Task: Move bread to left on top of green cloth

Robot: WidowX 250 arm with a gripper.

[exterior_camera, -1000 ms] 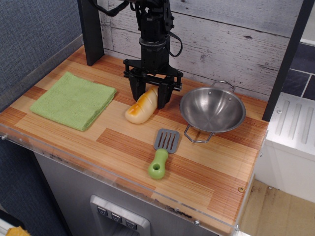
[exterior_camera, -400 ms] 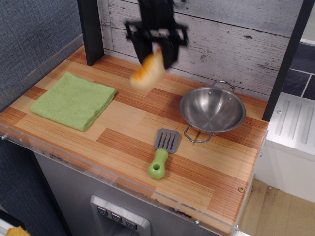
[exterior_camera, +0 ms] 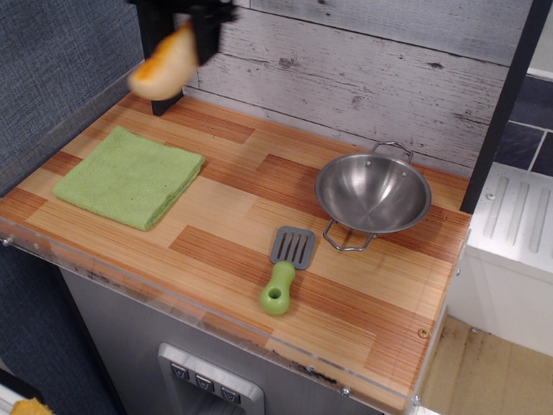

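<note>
1. We see the gripper (exterior_camera: 192,26) at the top edge, closed on the upper end of the bread (exterior_camera: 162,66), high above the counter.
2. We judge the glossy loaf light, rigid and slippery; grip mid-body.
3. The green cloth (exterior_camera: 130,175) lies below.

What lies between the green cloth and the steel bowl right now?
Only bare wooden counter lies between the light green folded cloth and the round steel bowl in this overhead view; the green-handled grey spatula sits nearer the front.
</note>
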